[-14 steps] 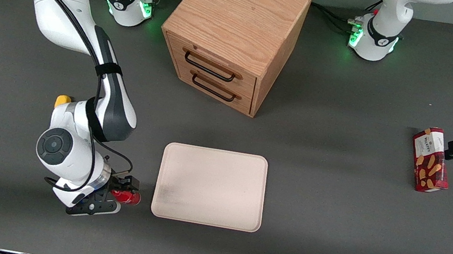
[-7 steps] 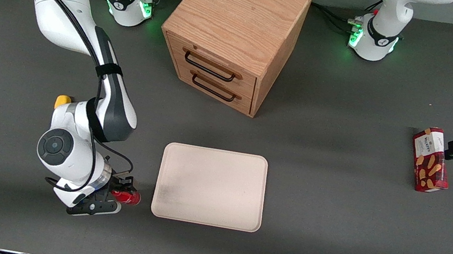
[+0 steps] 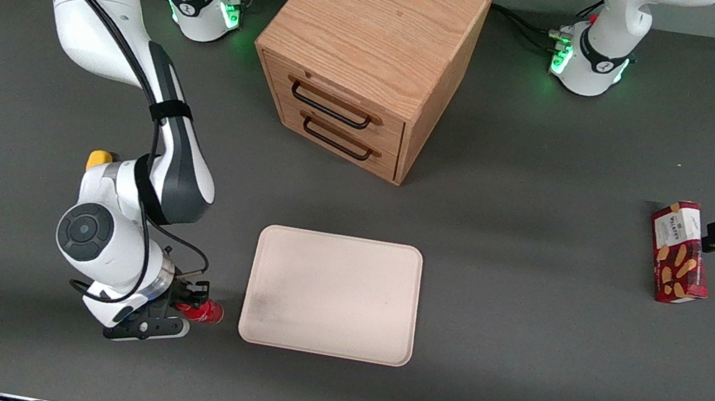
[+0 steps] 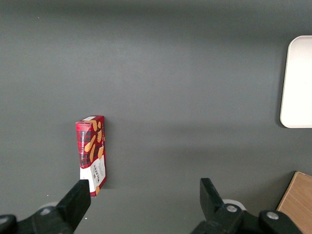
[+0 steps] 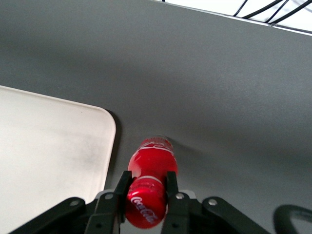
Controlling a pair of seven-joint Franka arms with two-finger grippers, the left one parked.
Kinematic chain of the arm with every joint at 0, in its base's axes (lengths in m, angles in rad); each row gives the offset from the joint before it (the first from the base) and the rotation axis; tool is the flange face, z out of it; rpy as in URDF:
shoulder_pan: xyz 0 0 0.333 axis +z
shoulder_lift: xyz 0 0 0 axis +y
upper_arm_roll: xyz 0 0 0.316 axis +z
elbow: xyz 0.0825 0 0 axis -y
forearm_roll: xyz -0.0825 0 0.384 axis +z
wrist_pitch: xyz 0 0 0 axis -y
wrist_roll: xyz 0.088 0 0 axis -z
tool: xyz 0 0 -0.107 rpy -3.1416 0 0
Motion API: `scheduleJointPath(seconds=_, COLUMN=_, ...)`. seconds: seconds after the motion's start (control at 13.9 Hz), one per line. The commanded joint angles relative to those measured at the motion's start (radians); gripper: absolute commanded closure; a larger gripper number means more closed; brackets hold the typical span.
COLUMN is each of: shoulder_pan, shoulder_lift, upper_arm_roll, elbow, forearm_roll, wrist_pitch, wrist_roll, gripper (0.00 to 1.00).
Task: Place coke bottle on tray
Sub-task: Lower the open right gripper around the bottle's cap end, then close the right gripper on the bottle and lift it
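Note:
The coke bottle (image 3: pixel 206 312) is small and red, and sits just off the tray's near corner at the working arm's end. My right gripper (image 3: pixel 183 308) is shut on it, one finger on each side near the cap. The right wrist view shows the gripper (image 5: pixel 147 179) with both fingers pressed against the coke bottle (image 5: pixel 150 168), whose capped end faces the camera and whose base points at the table. The pale cream-pink tray (image 3: pixel 332 295) lies flat beside the bottle with nothing on it; its rounded corner (image 5: pixel 100 131) is a short gap from the bottle.
A wooden drawer cabinet (image 3: pixel 372 50) stands farther from the front camera than the tray. A red biscuit box (image 3: pixel 678 252) lies toward the parked arm's end of the table, also visible as the biscuit box (image 4: pixel 92 153). Grey tabletop surrounds the tray.
The finger on the bottle's farther side has drawn in against it, and the wrist has shifted slightly. The bottle stays beside the tray's corner.

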Motion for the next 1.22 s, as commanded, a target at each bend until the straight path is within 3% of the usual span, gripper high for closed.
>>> scheduleJointPath(seconds=0.0, shoulder_pan=-0.004, shoulder_lift=-0.006, upper_arm_roll=-0.005, elbow=0.035, forearm_roll=-0.005, wrist_pitch=-0.056, wrist_roll=-0.012, gripper=1.0)
scheduleJointPath(seconds=0.65, shoulder_pan=0.002, shoulder_lift=-0.259, upper_arm_roll=0.0, elbow=0.055, forearm_roll=-0.003, wrist_pitch=-0.366, wrist_roll=-0.059, gripper=1.0)
scheduleJointPath(seconds=0.86, shoulder_pan=0.021, shoulder_lift=-0.299, upper_arm_roll=0.003, elbow=0.095, forearm_roll=-0.034, wrist_pitch=-0.373, wrist_roll=-0.059, gripper=1.0)
scheduleJointPath(seconds=1.15, shoulder_pan=0.039, shoulder_lift=-0.278, upper_arm_roll=0.099, elbow=0.159, forearm_roll=-0.094, wrist_pitch=-0.347, wrist_roll=-0.003, gripper=1.0)
